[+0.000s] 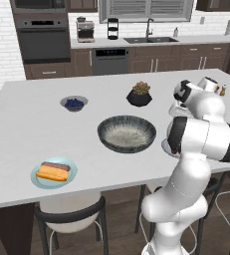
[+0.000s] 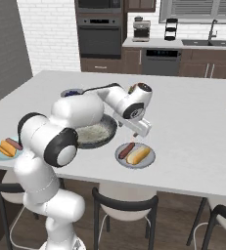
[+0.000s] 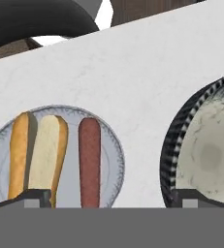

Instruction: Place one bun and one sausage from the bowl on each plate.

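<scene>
Grey plate [image 2: 120, 157] near the bowl [image 2: 96, 133] carries a pale bun [image 2: 138, 155] and a sausage [image 2: 126, 150] side by side. The gripper [image 2: 143, 133] hangs just above them, jaws wide apart and grasping nothing. The bun looks soft and light, so I would pinch it gently across its middle. The blue-green plate [image 1: 69, 176] is also served.

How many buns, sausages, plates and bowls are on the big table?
Buns: 2
Sausages: 2
Plates: 2
Bowls: 2
Total: 8
</scene>
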